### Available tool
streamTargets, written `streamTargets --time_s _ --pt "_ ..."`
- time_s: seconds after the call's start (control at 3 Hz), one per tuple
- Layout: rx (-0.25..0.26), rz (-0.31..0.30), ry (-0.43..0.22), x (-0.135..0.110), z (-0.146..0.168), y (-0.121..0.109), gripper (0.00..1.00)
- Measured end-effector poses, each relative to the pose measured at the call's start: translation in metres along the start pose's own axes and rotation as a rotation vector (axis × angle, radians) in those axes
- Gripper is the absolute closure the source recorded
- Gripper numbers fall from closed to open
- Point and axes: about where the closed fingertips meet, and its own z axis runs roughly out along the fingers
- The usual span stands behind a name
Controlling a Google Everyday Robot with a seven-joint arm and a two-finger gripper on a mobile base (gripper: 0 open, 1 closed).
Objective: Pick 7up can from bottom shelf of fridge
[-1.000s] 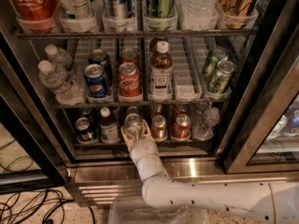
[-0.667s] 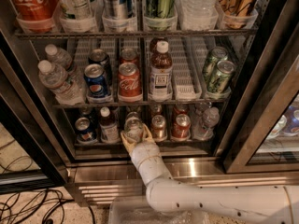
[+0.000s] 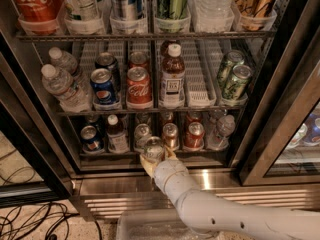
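Where the gripper [image 3: 155, 155] reaches the front lip of the bottom shelf [image 3: 115, 155], the 7up can [image 3: 153, 147] sits between its 2 fingers [image 3: 145, 162], upright, silver top facing the camera. The fingers are closed in against the can's sides, 1 on each flank. Most of the can's body shows between them, but its pale green colour is hard to confirm. The can is held in the air just in front of the rack, in front of the row of drinks behind it.

Just behind the gripper, in the same lane, is another silver-topped can [image 3: 142, 133]. Beside that, to the gripper's right, stand 2 orange-red cans [image 3: 170, 134] [image 3: 194, 134], and further right a clear bottle [image 3: 223, 129]. To the gripper's left are a small white-capped bottle [image 3: 116, 133] and, beyond it, a blue Pepsi can [image 3: 90, 138].

Below the gripper the white arm [image 3: 225, 214] bends down and away to the right, crossing the ribbed steel base of the fridge [image 3: 120, 194].

Above the gripper, on the brighter rack, are a second Pepsi can [image 3: 104, 87], a Coca-Cola can [image 3: 138, 87], a brown bottle with a white cap [image 3: 172, 77], 2 green cans [image 3: 235, 79] and 2 water bottles [image 3: 62, 84]. The black-framed glass door [image 3: 280, 119] stands open to the left. Dark cables [image 3: 30, 220] lie on the floor down to the left.
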Motion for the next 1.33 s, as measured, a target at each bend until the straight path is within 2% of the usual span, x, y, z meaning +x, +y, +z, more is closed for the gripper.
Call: streamTargets --time_s 0.33,0.67,1.0,1.33 --pt "-0.012 0.002 0.048 -0.006 -0.014 -0.034 1.00" --pt "-0.051 -0.012 0.067 -0.021 -0.014 -0.064 1.00" --pt "-0.119 -0.017 0.085 -0.033 -0.010 -0.079 1.00" --pt "-0.232 -0.013 0.118 -0.036 -0.009 -0.073 1.00"
